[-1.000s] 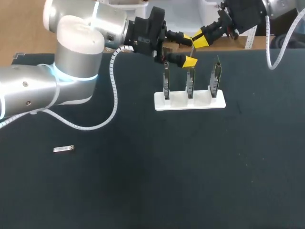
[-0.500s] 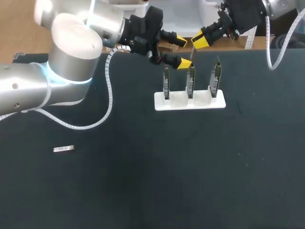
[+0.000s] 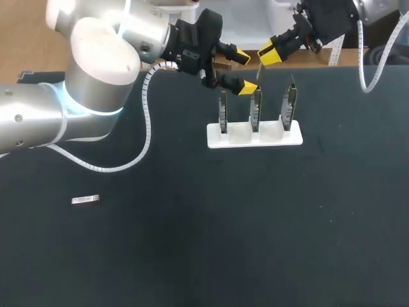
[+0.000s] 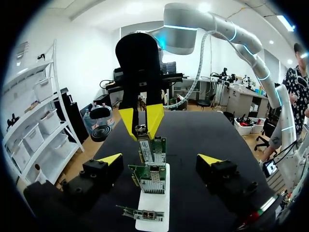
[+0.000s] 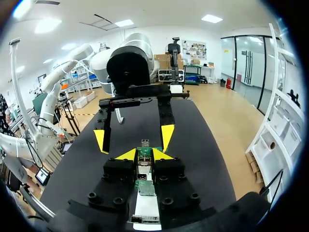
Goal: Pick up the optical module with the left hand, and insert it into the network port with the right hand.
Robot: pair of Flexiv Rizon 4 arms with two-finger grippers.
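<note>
Wide open dark matte table (image 3: 255, 224) on the near side and off to the right. One small silvery optical module (image 3: 85, 200) lies flat near-left, well apart from everything else. Far centre, a white holder (image 3: 254, 135) stands three green network cards (image 3: 255, 109) upright in a row. The left gripper (image 3: 243, 70) hangs over the left and middle cards, fingers spread wide, nothing in them. The right gripper (image 3: 267, 56) is above the middle card, yellow tips pinched on a slim metal module (image 4: 141, 129).
</note>
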